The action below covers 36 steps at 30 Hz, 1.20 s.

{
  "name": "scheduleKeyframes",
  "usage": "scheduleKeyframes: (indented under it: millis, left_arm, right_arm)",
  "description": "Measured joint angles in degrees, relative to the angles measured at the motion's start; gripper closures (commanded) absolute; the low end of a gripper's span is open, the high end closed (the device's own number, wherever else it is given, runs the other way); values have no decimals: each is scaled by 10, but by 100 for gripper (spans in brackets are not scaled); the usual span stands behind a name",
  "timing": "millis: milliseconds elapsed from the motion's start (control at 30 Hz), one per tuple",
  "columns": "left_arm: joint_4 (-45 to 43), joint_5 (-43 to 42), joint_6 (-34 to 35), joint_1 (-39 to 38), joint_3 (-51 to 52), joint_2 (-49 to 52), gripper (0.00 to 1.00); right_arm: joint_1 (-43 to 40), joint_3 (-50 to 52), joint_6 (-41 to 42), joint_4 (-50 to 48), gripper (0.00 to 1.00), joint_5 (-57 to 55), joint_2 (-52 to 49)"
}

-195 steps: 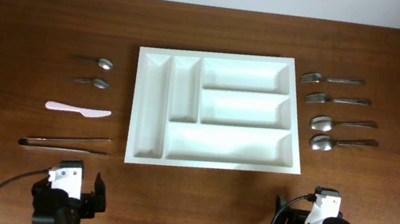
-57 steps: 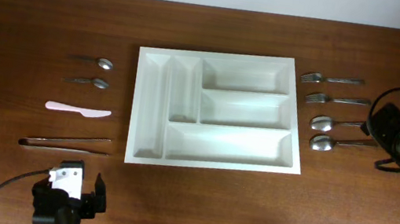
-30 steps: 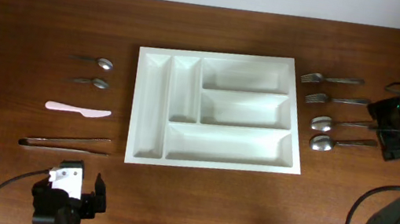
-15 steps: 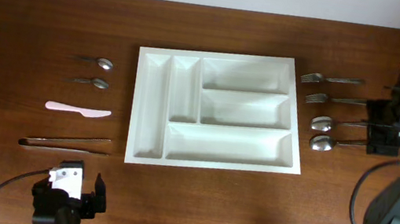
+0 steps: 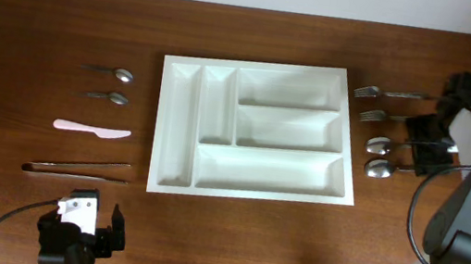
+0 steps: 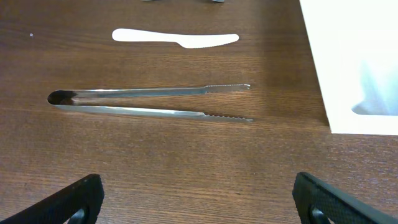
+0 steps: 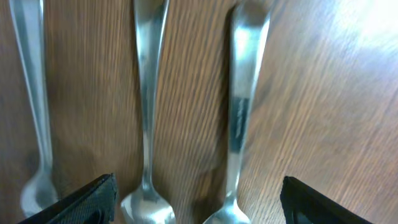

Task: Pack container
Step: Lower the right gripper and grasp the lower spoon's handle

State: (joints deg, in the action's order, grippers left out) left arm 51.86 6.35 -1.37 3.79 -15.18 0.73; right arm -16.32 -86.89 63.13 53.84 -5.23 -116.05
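The white five-compartment container lies empty in the table's middle. My right gripper hangs open and low over the handles of two large spoons right of the container. In the right wrist view both spoon handles lie between the open fingers, and nothing is held. My left gripper sits open and empty at the front left. In the left wrist view it is just short of the metal tongs.
Two forks lie behind the large spoons. Left of the container are two small spoons, a white plastic knife and the tongs. The container's corner shows in the left wrist view.
My right arm has swung from the front to the table's right edge, then leftward and down over the spoon handles. The left arm and all cutlery have not moved.
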Motion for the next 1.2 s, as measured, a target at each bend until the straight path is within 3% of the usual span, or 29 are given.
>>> scheduleKeyframes:
  millis: [200,633,967,1200]
  left_arm:
    - [0,0,0,0,0,0,1]
    - [0,0,0,0,0,0,1]
    - [0,0,0,0,0,0,1]
    - [0,0,0,0,0,0,1]
  right_arm:
    - [33,0,2,26,15,2,-13]
    - [21,0,42,94,14,2,-13]
    - [21,1,54,82,14,1,-13]
    - [20,52,70,19,17,-1,-13]
